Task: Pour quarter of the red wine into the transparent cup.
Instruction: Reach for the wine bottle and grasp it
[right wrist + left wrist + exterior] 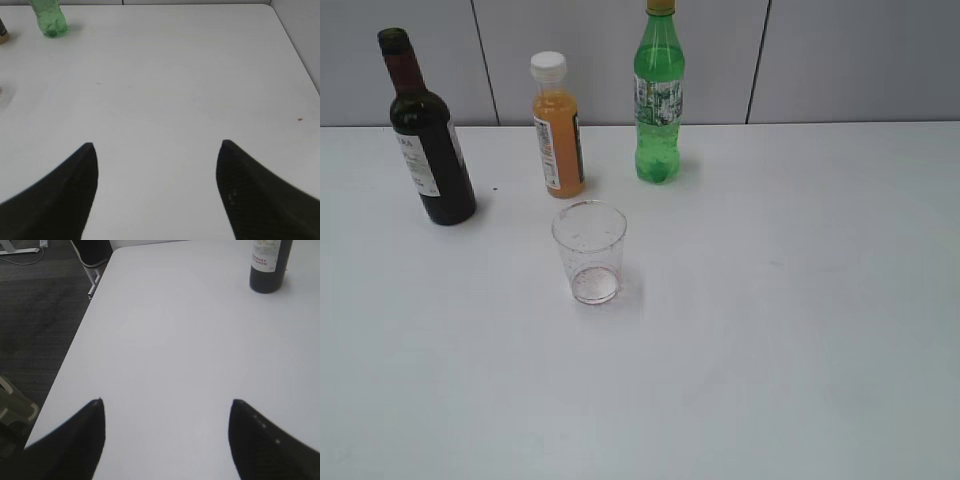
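Note:
The dark wine bottle [430, 150] with maroon foil neck and white label stands upright at the back left of the white table; its base also shows in the left wrist view [270, 265]. The transparent cup [589, 251] stands upright in front of the orange-juice bottle, with faint reddish traces at its bottom. Neither gripper shows in the exterior view. My left gripper [167, 402] is open and empty over bare table, well short of the wine bottle. My right gripper [156, 145] is open and empty over bare table.
An orange-juice bottle [558, 125] with white cap stands behind the cup. A tall green soda bottle [659, 95] stands at the back middle, also in the right wrist view [48, 17]. The table's left edge [75, 340] drops to dark floor.

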Controlling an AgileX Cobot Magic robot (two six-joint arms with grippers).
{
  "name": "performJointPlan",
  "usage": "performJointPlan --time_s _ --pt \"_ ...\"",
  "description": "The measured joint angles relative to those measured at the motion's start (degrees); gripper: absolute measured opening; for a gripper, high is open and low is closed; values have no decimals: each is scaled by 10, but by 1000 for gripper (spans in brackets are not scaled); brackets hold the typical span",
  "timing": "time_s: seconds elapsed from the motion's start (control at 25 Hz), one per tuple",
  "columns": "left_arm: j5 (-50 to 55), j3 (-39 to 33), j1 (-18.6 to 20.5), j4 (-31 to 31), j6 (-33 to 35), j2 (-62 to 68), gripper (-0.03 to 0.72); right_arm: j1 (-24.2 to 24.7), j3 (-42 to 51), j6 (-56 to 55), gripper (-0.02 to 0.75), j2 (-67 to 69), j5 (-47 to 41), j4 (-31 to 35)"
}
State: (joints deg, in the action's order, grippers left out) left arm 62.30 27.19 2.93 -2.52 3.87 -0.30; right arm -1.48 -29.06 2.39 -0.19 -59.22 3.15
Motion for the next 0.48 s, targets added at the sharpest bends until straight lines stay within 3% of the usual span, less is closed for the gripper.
performJointPlan --time_s 0.48 --pt "0 0 0 0 0 0 582 0 0 1 589 0 0 0"
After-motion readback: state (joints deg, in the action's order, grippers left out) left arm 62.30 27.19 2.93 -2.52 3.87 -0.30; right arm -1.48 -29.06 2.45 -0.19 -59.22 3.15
